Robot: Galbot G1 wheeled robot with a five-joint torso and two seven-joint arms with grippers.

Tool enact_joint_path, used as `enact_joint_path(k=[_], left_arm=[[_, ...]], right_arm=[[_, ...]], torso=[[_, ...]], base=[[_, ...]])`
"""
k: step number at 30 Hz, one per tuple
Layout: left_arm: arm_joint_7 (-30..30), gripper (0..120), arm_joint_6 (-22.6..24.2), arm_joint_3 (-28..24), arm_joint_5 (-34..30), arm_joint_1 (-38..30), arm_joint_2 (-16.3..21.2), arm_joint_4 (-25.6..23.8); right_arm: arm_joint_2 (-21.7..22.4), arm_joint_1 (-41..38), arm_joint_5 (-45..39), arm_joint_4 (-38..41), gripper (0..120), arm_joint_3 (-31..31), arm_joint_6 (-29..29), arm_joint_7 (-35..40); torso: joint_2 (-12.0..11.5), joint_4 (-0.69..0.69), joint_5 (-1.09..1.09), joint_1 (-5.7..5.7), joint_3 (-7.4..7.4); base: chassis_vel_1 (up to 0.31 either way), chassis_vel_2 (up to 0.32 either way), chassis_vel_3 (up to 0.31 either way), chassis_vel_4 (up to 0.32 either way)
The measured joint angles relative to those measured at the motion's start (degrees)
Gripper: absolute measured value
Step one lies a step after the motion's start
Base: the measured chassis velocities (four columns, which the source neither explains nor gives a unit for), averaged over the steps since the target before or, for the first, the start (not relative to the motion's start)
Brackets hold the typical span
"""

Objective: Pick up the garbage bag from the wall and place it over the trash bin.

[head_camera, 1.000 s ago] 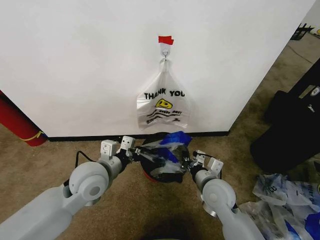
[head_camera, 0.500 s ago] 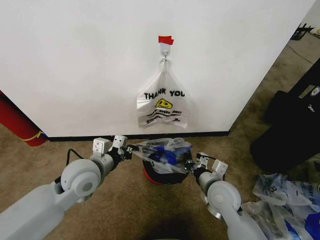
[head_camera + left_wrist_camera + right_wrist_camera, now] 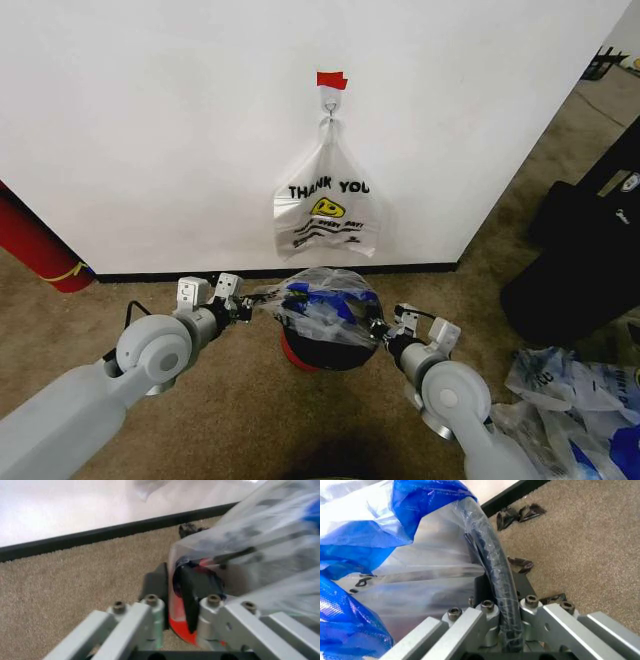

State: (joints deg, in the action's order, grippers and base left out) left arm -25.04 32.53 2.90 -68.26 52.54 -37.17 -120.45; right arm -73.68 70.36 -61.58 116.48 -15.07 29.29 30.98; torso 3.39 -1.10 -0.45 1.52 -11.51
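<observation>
A plain white wall (image 3: 150,120) with a black baseboard rises from brown carpet (image 3: 250,420); a white "THANK YOU" bag (image 3: 325,205) hangs from a hook under a strip of red tape (image 3: 331,79); a heap of plastic bags (image 3: 570,400) lies on the carpet to the right. The garbage bag (image 3: 322,305) is stretched over the trash bin (image 3: 318,345), hiding most of its mesh; the right gripper (image 3: 383,326) is clamped on a dark handle and the left gripper is opening at the opposite side.
</observation>
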Motion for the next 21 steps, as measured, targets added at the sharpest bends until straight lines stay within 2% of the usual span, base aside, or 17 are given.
enact_joint_path(k=[2, 5, 12, 13, 16, 20, 21], left_arm=[[-0.7, 23, 0.11, 0.11, 0.76, 0.08, -0.47, -1.41], [-1.17, 29, 0.33, 0.3, 1.15, 0.04, -0.6, -2.84], [-2.52, 60, 0.05, 1.62, 2.12, -0.68, 0.62, -10.35], [-2.52, 60, 0.05, 1.62, 2.12, -0.68, 0.62, -10.35], [-1.84, 72, -0.09, -0.15, 4.46, -0.65, 0.72, -13.9], [0.62, 89, 0.31, -4.22, 5.77, -2.28, -1.02, -15.69], [0.62, 89, 0.31, -4.22, 5.77, -2.28, -1.02, -15.69]], right_arm=[[-0.46, 0.87, 0.3, 0.26, 0, -1.2, -0.2, 0.42], [-0.66, 1.95, 0.83, 0.68, 0, -2.44, -0.4, 0.5], [-0.6, 4.92, 3.56, 1.89, 0, -5.41, -0.98, -0.22], [-0.6, 4.92, 3.56, 1.89, 0, -5.41, -0.98, -0.22], [-0.53, 4.81, 4.58, 2.24, 0, -5.26, -1.02, -0.3], [-0.25, 4.3, 5.09, 2.71, 0, -4.86, -1.01, -0.28], [-0.25, 4.3, 5.09, 2.71, 0, -4.86, -1.01, -0.28]], torso=[[0.0, 0.01, 0.0, 0.0, 0.0], [0.0, -0.03, -0.03, 0.0, 0.0], [0.0, -0.02, 0.0, 0.0, 0.0], [0.0, -0.02, 0.0, 0.0, 0.0], [0.0, 0.0, 0.0, 0.0, 0.0], [0.0, -0.02, -0.02, 0.0, 0.0], [0.0, -0.02, -0.02, 0.0, 0.0]], base=[[0.0, 0.0, 0.0, 0.0], [0.0, 0.0, 0.0, 0.0], [0.0, 0.0, 0.0, 0.0], [0.0, 0.0, 0.0, 0.0], [0.0, 0.0, 0.0, 0.0], [0.0, 0.0, 0.0, 0.0], [0.0, 0.0, 0.0, 0.0]])
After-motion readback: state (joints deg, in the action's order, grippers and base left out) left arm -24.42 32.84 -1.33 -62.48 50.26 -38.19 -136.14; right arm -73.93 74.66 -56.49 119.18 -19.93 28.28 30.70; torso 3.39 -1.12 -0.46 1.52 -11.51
